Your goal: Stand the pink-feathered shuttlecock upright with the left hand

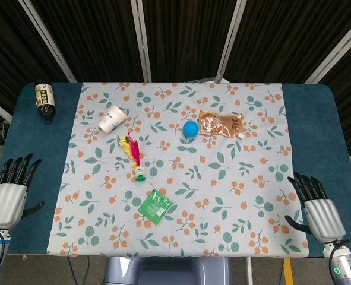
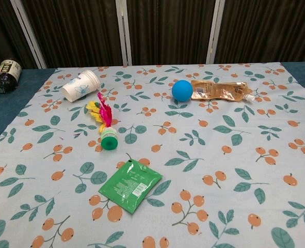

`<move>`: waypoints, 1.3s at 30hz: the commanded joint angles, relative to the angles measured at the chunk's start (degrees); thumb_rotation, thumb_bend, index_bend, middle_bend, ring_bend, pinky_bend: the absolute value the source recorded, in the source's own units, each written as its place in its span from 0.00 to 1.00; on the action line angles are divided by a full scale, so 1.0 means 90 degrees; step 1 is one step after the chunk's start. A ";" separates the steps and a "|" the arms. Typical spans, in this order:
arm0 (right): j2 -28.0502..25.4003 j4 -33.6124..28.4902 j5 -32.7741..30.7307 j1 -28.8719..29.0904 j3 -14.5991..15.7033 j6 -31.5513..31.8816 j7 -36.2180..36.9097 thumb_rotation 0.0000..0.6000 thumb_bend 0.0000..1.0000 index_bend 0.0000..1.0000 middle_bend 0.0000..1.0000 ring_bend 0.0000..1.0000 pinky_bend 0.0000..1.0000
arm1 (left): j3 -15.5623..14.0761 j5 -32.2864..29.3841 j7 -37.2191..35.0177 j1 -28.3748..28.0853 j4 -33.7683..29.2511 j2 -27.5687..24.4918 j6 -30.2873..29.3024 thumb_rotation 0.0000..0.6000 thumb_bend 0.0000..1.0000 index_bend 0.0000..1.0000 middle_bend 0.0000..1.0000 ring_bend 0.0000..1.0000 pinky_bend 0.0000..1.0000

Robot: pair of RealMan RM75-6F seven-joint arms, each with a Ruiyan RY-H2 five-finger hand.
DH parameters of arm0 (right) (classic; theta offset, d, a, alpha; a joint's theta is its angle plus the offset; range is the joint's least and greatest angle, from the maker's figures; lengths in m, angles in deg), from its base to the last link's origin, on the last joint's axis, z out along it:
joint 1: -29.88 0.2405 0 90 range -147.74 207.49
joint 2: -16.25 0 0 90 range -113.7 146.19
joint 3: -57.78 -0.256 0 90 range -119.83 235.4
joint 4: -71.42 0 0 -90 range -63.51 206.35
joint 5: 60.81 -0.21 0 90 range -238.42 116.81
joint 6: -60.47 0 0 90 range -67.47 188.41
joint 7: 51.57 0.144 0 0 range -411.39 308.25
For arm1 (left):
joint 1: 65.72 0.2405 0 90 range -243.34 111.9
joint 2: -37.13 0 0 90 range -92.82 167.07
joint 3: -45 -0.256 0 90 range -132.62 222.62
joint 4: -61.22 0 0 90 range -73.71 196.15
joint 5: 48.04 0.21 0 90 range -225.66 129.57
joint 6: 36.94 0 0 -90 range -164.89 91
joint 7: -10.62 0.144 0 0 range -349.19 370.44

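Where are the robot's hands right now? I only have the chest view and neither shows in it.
Observer: In the head view the left hand hovers open over the blue table edge, left of the floral cloth.
Operator: And the right one?
Observer: The right hand hovers open near the cloth's front right corner, holding nothing.
Operator: Is anything between the left hand and the shuttlecock?
Observer: No; only bare cloth separates it from the lying shuttlecock, whose green base points toward the robot.

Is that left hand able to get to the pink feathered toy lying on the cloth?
Probably yes. The left hand hovers open over the table edge, and only bare cloth lies between it and the shuttlecock; the paper cup sits beyond.
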 commanded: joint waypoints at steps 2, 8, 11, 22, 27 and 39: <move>-0.0013 -0.0012 -0.0001 0.0001 0.0003 -0.0013 0.0008 1.00 0.12 0.07 0.00 0.00 0.00 | 0.0021 0.0047 0.0047 0.0023 0.0021 0.0020 0.0016 1.00 0.15 0.08 0.00 0.00 0.00; -0.0013 -0.0029 0.0029 -0.0017 0.0015 0.0022 -0.0030 1.00 0.12 0.07 0.00 0.00 0.00 | 0.0060 0.0020 0.0057 0.0018 -0.0003 0.0031 0.0155 1.00 0.15 0.08 0.00 0.00 0.00; -0.0016 -0.0047 0.0030 -0.0019 0.0029 0.0003 -0.0060 1.00 0.12 0.07 0.00 0.00 0.00 | 0.0125 -0.0044 0.0101 -0.0035 -0.0077 0.0067 0.0275 1.00 0.15 0.09 0.00 0.00 0.00; -0.0082 -0.0098 -0.0028 -0.0039 0.0056 -0.0054 -0.0030 1.00 0.12 0.07 0.00 0.00 0.00 | 0.0937 -0.0673 0.0649 -0.0887 0.0153 0.0468 0.1156 1.00 0.18 0.20 0.00 0.00 0.00; -0.0117 -0.0147 -0.0079 -0.0032 0.0065 -0.0122 -0.0006 1.00 0.12 0.07 0.00 0.00 0.00 | 0.1531 -0.1514 0.0940 -0.1659 0.0633 0.0833 0.2017 1.00 0.24 0.31 0.00 0.00 0.00; -0.0245 -0.0282 -0.0217 -0.0010 0.0063 -0.0280 0.0148 1.00 0.12 0.08 0.00 0.00 0.00 | 0.2194 -0.2537 0.1364 -0.3368 0.2807 0.2159 0.3440 1.00 0.31 0.47 0.00 0.00 0.00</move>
